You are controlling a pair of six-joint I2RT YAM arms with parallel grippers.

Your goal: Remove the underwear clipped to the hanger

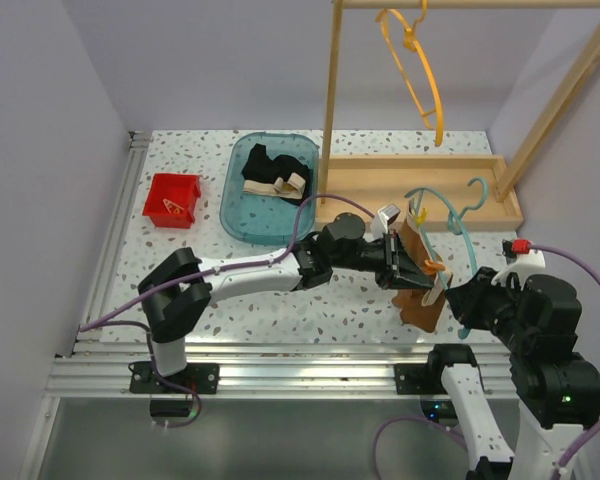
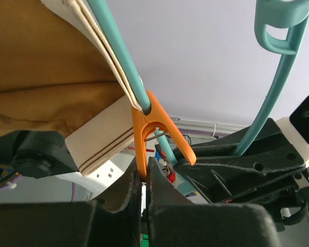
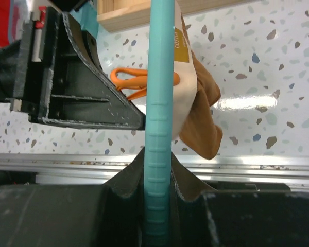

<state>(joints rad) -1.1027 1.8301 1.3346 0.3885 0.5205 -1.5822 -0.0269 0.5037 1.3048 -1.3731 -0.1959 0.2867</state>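
The rust-brown underwear (image 1: 420,300) hangs from a teal hanger (image 1: 450,215), pinned by an orange clip (image 1: 435,267). My left gripper (image 1: 405,262) is shut on one handle of that clip (image 2: 140,149); its other handle sticks out free to the right. The brown cloth (image 2: 46,77) and its beige band fill the upper left of the left wrist view. My right gripper (image 1: 467,297) is shut on the hanger's teal bar (image 3: 158,154), with the brown underwear (image 3: 203,121) just behind. The black underwear (image 1: 272,175) with beige waistband lies in the teal bin (image 1: 238,215).
A red box (image 1: 172,199) stands at the back left. A wooden rack (image 1: 420,185) stands at the back right, with a yellow hanger (image 1: 420,75) on its top rail. The metal table rail (image 1: 280,375) runs along the near edge.
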